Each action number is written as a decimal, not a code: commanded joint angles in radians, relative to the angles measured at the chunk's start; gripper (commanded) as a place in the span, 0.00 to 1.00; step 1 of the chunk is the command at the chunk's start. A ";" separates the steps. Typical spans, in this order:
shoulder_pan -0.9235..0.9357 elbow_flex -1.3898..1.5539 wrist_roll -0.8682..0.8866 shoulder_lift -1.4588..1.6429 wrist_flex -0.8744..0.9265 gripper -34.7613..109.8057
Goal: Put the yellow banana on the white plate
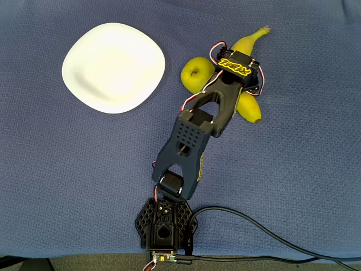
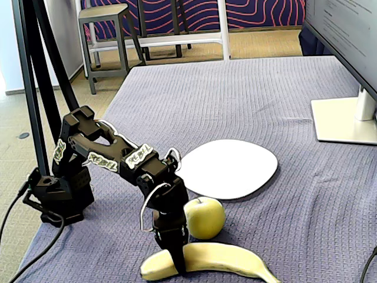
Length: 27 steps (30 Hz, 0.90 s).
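Nearest in the fixed view lies the yellow banana (image 2: 218, 258), flat on the blue cloth (image 2: 247, 100), and the gripper (image 2: 175, 259) comes straight down on it toward its blunt end; one dark finger (image 2: 178, 254) crosses the front of the fruit and the other is hidden behind, so the fingers look set either side of the banana, though I cannot tell if they are squeezing it yet; my read is a grasp well off the middle, which may let the long end droop when lifted; just behind, the apple (image 2: 204, 217) sits close to the banana and right beside the wrist, leaving little room on that side; beyond it the white plate (image 2: 228, 168) waits bare; from overhead, the plate (image 1: 113, 66) lies well left of the banana (image 1: 248, 46), apple (image 1: 196, 74) between, so the carry must clear that apple
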 commanded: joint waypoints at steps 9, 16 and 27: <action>-0.051 -0.031 0.051 0.334 0.198 0.24; -0.083 0.018 -0.040 0.456 0.282 0.24; -0.238 0.120 -0.132 0.749 0.373 0.24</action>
